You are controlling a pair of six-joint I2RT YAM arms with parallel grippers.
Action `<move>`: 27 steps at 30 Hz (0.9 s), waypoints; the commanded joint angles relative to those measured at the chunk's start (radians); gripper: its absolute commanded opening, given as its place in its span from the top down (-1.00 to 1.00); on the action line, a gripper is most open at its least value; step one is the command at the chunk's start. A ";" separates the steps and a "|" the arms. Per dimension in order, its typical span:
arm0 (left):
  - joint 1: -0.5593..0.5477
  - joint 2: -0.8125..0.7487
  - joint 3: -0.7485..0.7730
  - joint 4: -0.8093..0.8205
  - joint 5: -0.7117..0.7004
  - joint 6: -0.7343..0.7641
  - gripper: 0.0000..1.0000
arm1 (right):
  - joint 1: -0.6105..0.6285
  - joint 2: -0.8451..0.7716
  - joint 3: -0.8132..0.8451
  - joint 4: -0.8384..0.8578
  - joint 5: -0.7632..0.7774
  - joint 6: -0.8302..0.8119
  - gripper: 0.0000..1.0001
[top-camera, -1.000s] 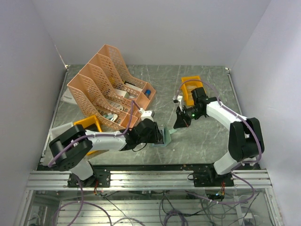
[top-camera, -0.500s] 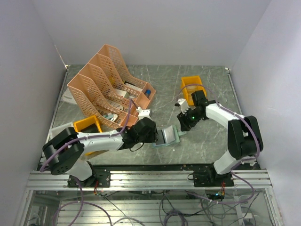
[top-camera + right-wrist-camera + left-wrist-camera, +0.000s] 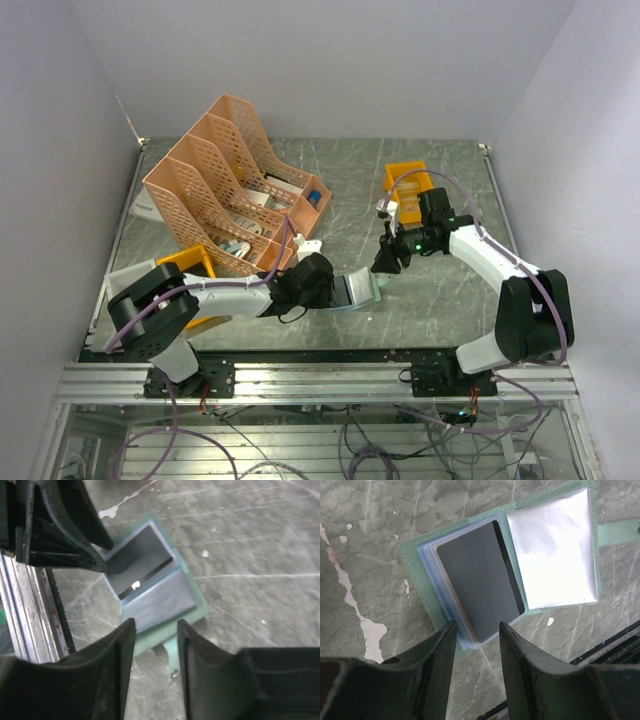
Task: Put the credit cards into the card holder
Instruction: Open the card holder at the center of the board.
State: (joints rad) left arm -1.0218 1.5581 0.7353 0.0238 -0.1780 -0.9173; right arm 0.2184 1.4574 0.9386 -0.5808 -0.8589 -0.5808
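Seen from the overhead camera, the grey-green folding card holder (image 3: 358, 291) lies open on the green-grey marbled bench (image 3: 440, 300), near the front middle. The left end effector (image 3: 328, 287) sits at its left edge. The right end effector (image 3: 386, 262) hangs just off its right side, not touching it. A peach lattice file rack (image 3: 225, 185) and orange plastic bins (image 3: 408, 183) stand farther back, with pale walls (image 3: 320, 60) all round.

The left wrist camera shows a dark grey plastic credit card (image 3: 477, 585) with a black stripe. It lies on the left stack of clear sleeves in the card holder. This end effector's fingers stand apart, clasping nothing. A whitish chipped streak (image 3: 362, 625) marks the bench.

The right wrist camera is blurred. It shows its own fingers spread and empty above the card holder.
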 commanded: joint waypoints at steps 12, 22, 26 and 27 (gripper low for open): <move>0.006 0.021 0.041 0.037 0.037 -0.017 -0.01 | 0.165 0.273 0.019 -0.031 0.232 0.066 0.99; 0.006 0.052 0.089 -0.044 -0.002 -0.013 -0.01 | 0.165 0.295 0.019 -0.027 0.252 0.080 0.99; 0.006 0.010 0.103 -0.116 -0.053 0.004 -0.14 | 0.165 0.303 0.022 -0.030 0.256 0.081 0.99; 0.006 0.008 0.107 -0.128 -0.061 0.008 -0.15 | 0.165 0.304 0.023 -0.030 0.256 0.082 1.00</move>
State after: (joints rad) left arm -1.0218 1.6005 0.8089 -0.0208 -0.1745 -0.9306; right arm 0.3817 1.7363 0.9485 -0.6140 -0.6640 -0.4934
